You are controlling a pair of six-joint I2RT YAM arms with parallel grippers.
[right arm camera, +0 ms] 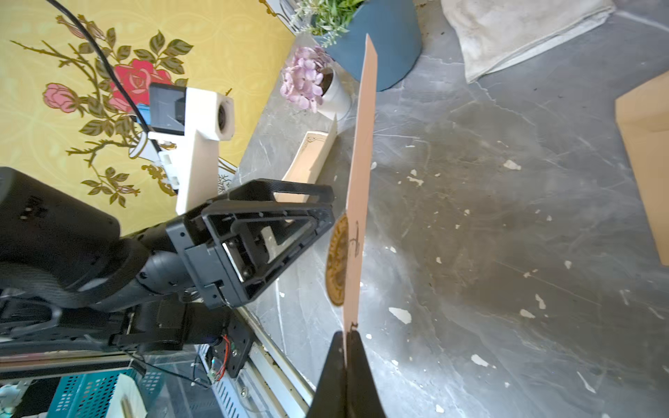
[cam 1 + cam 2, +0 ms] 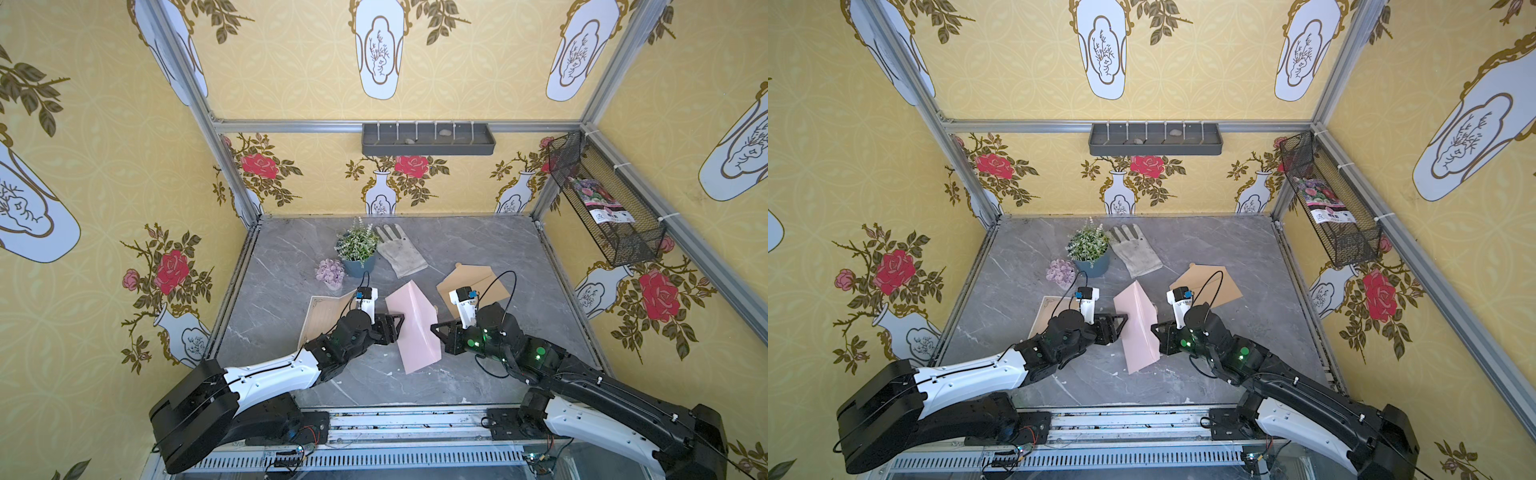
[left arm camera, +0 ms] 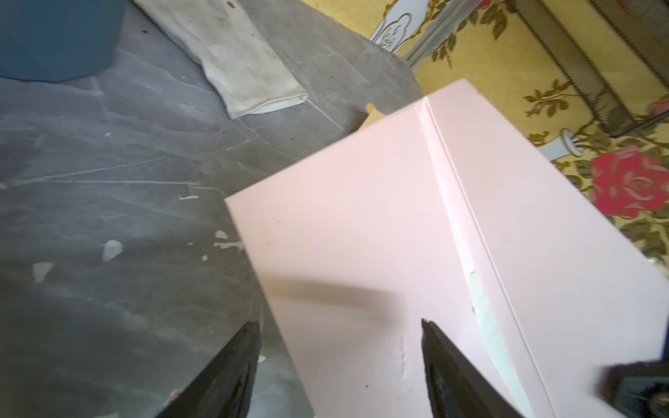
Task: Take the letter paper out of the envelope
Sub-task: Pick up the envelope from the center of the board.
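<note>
Seemingly the step in hand is the parting of sheet and cover. The right gripper (image 2: 434, 328) is clamped tight on the near right edge of the pale pink paper envelope (image 2: 411, 328), holding it up off the grey marble-patterned desk (image 2: 291, 257). In the right wrist view the envelope stands edge-on. Its long axis runs from the desk's front edge toward the back, leaning a little left.

The left gripper (image 2: 399, 326) sits just beside the envelope's opposite face, with its jaws well apart and nothing between them. In the left wrist view its two dark fingers (image 3: 224, 380) straddle the pink edge without pinching it.

The cream letter paper with a thin ornamental border (image 2: 320, 320) lies partly folded on the desk toward the left edge, under the left arm's wrist and clear of the envelope. Judged from that, it is already out. The left arm is the nearer one, and the sheet lies behind and below that gripper, its long axis running roughly front to back.

A flat brown kraft envelope (image 2: 473, 282) rests behind the right arm, toward the right edge.

No writing is readable. The round gold seal (image 1: 338, 260) on the pink envelope shows only a blurred pattern.
</note>
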